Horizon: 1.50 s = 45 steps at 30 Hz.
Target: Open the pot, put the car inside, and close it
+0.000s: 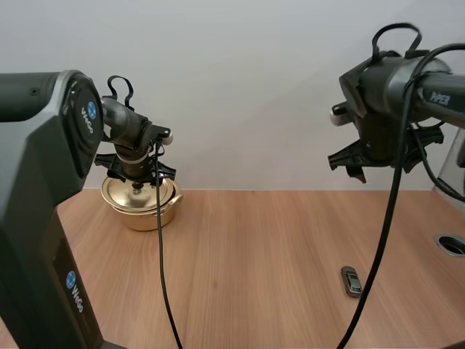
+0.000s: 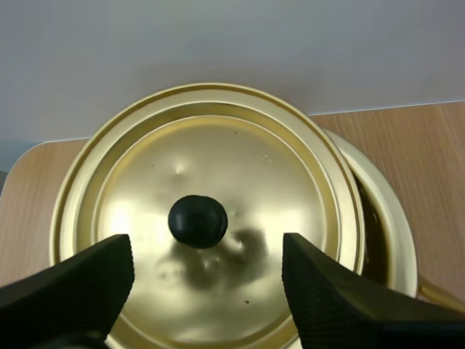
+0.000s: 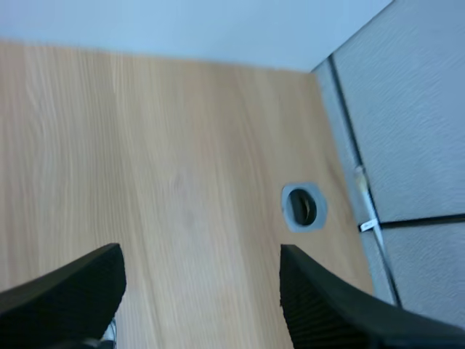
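Note:
A gold pot (image 1: 143, 211) stands at the table's back left with its gold lid (image 2: 211, 182) on it. The lid's black knob (image 2: 197, 220) lies between the spread fingers (image 2: 73, 291) of my left gripper (image 2: 203, 291), which hovers open just above the lid (image 1: 138, 193) without touching the knob. On one side the pot's rim (image 2: 396, 225) shows past the lid with a dark gap. A small grey toy car (image 1: 352, 281) lies on the table at the front right. My right gripper (image 3: 200, 305) hangs open and empty high over the table's right side (image 1: 376, 161).
The wooden table (image 1: 254, 254) has a round grey cable hole (image 1: 452, 244) at its right edge, also under my right gripper (image 3: 304, 206). A grey wall panel (image 3: 407, 116) borders that side. A pale wall stands behind the pot.

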{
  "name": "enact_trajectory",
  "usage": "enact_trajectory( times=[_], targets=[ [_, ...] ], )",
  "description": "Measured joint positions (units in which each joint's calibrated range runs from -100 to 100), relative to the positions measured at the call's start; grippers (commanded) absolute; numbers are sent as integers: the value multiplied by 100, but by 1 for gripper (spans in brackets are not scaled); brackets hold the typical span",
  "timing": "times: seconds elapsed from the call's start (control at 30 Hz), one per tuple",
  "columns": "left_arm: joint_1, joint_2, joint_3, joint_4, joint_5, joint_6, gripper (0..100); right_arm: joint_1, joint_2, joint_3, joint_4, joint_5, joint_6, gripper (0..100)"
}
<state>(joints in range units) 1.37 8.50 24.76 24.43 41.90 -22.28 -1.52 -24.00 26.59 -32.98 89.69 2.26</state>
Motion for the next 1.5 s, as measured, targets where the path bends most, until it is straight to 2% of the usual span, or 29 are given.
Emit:
enact_trajectory(
  times=[0.37, 0.83, 0.87, 0.93, 1.03, 1.1, 1.13, 1.5],
  targets=[
    [0, 97, 0, 174, -706, 0, 95, 0, -137, -21, 628, 338, -153, 100],
    [0, 504, -15, 376, -1001, 0, 95, 0, -137, -21, 637, 680, -153, 100],
    [0, 504, -15, 376, -1001, 0, 93, 0, -137, -21, 637, 719, -153, 100],
    [0, 504, -15, 406, -1001, 0, 80, 0, -137, -21, 637, 766, -153, 100],
    [0, 504, -15, 416, -1001, -9, 38, 0, -137, -21, 637, 882, -153, 100],
    [0, 492, -15, 416, -1021, -80, 4, 0, -137, -21, 637, 935, -153, 100],
    [0, 492, -15, 416, -1021, -152, 0, 0, -137, -21, 637, 984, -153, 100],
    [0, 301, -287, 584, -957, -294, 0, 0, -137, -21, 806, 1029, -273, 100]
  ],
)
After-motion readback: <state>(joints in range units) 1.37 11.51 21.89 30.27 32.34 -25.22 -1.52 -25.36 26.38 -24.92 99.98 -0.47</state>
